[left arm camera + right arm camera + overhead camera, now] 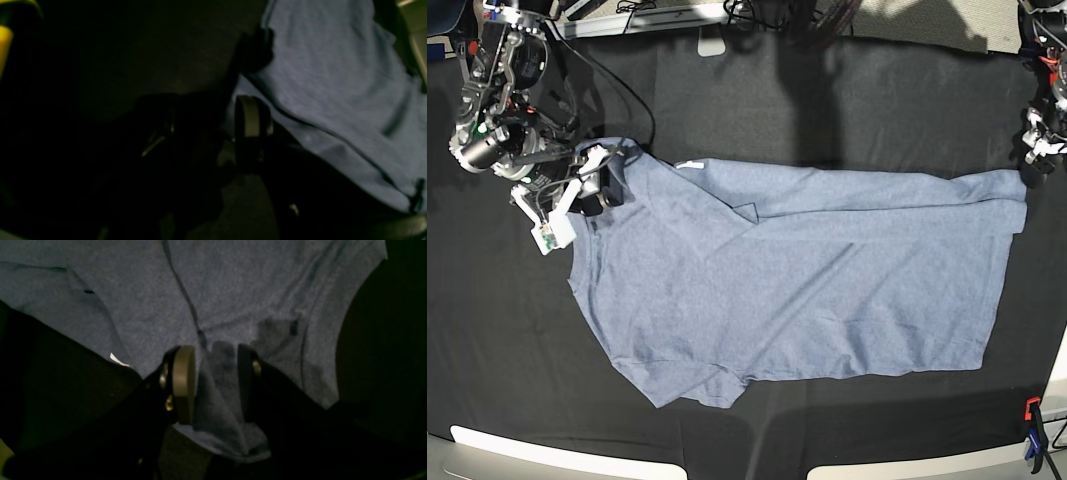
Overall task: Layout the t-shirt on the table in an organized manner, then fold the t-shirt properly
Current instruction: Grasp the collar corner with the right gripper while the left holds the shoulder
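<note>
t-shirt (807, 280) lies spread across the middle of the table (507, 340), plain side up, long axis running left to right, one sleeve at the near left and a folded-over flap near the far left. fabric is light blue-grey, mildly creased. the table is covered in wrinkled black cloth and reaches well beyond the shirt on every side; pale floor strips show along the near edge, cables and a white strip along the far edge. a blue and red clamp (1033, 440) sits at the near right corner.

right gripper (213, 383), at the far left in the base view, is part open and empty above the shirt.

left gripper (1039, 150), at the far right, sits at the shirt's far right corner; it stands apart and does not pinch the hem.
</note>
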